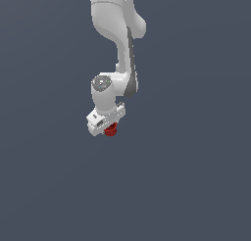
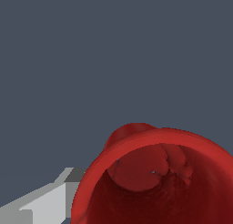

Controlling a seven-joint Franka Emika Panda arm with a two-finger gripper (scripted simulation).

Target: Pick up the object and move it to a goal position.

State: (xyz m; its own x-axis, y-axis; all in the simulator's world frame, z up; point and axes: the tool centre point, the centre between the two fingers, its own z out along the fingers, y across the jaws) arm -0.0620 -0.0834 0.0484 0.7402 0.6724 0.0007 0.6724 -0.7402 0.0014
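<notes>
Slate-grey surface [image 1: 196,186] filling both views, flat and unmarked, with no goal marker showing anywhere on it.

White arm [image 1: 115,19] reaching down from the exterior view's upper edge, bending at the wrist and pointing the pincer [image 1: 109,128] downward, probably so as to come at the cup from above.

Dark-red cup [image 1: 111,131] peeking out just beneath the pincer body, near the middle of the exterior view and slightly toward its left. Looming very large in the wrist view, cup [image 2: 154,173] presenting its hollow mouth straight to the camera, suggesting placement directly between the fingers and close under the wrist.

One pale grey finger [image 2: 50,200] appearing beside the cup's rim in the wrist view, looking to be touching or nearly touching it; the other finger lying out of sight. Hard to judge how far apart the fingers are standing, or whether actually squeezing the cup or merely straddling it. Equally unclear whether resting on the surface or hanging lifted above it.
</notes>
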